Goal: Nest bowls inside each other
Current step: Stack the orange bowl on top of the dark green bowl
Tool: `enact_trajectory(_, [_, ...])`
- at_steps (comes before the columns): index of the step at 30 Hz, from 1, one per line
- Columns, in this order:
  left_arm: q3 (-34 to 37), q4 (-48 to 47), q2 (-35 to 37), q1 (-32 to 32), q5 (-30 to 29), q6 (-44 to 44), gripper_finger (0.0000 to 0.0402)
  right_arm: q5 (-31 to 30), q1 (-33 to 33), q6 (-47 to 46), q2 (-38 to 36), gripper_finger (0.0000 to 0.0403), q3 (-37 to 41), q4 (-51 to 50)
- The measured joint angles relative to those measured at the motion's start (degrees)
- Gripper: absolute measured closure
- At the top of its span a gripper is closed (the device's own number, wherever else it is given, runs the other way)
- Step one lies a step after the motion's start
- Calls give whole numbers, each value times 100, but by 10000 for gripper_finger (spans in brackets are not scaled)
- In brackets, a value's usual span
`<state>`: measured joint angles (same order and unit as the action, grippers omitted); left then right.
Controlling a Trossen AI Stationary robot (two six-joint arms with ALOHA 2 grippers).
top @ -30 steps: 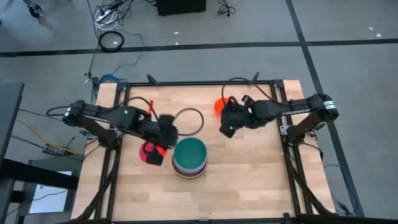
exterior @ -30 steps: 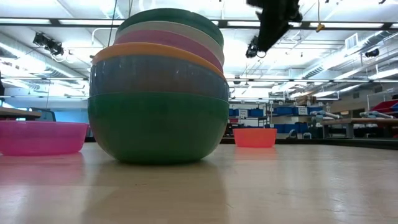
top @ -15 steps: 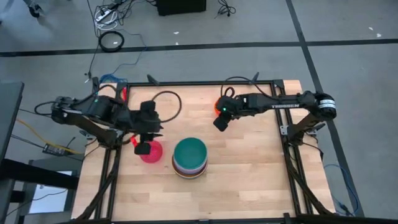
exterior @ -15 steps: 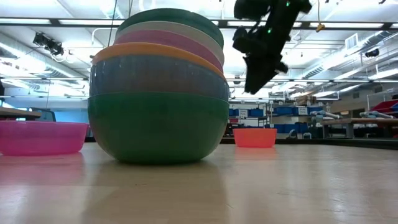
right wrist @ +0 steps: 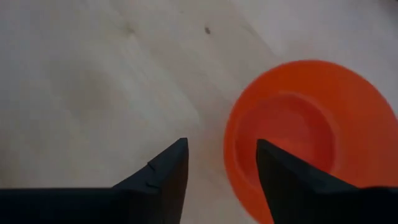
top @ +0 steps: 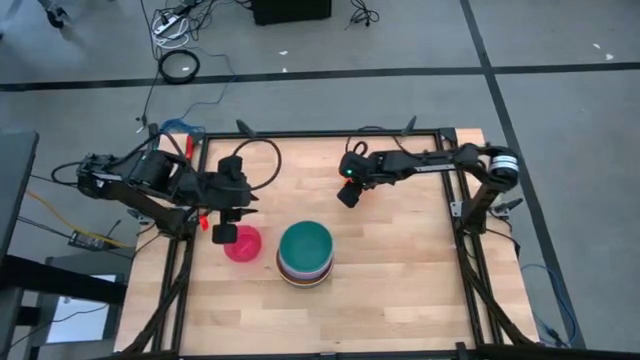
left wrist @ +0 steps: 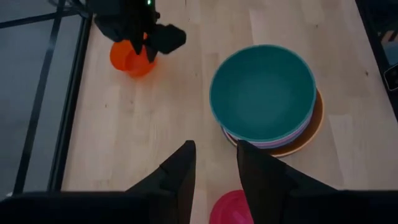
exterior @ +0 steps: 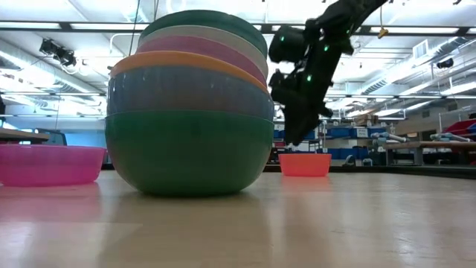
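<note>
A stack of nested bowls (top: 305, 253) stands near the table's middle, a teal bowl (left wrist: 262, 93) on top. A pink bowl (top: 245, 244) rests on the wood left of the stack. My left gripper (top: 225, 235) hangs open above the pink bowl's left edge, holding nothing. A small orange bowl (right wrist: 305, 130) sits on the table toward the far edge. My right gripper (right wrist: 221, 177) is open just above it, pointing steeply down, with one finger over the bowl's hollow and the other outside the rim. In the low view the fingers (exterior: 291, 134) end slightly above the bowl (exterior: 305, 164).
The table's dark metal frame (top: 320, 133) runs along the far edge behind the orange bowl. Bare wood (top: 400, 270) lies right of the stack and toward the near edge.
My right gripper has come down and toward the table's left, onto the small orange bowl. My left gripper has drawn back toward the left edge and risen, uncovering the pink bowl, which has stayed in place.
</note>
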<state>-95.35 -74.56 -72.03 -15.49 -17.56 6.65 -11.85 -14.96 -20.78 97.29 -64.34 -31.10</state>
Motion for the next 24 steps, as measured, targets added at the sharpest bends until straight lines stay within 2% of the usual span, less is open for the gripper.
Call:
enact_trajectory(6, [0, 8, 0, 0, -27, 100, 275, -102, -149, 54, 447, 216, -2, 143])
enact_trajectory(11, [0, 6, 0, 0, -63, 134, 275, -108, -194, 142, 806, 229, -2, 140])
enact_trajectory(15, [0, -50, 0, 0, -175, 138, 275, -106, -197, 287, 899, 275, -2, 171])
enact_trajectory(20, [1, -412, 0, 0, -268, 324, 275, -52, -134, 530, 703, 383, -2, 153])
enact_trajectory(24, [85, -1068, 10, 0, -427, 789, 275, -44, 45, 504, 421, 397, -4, 40])
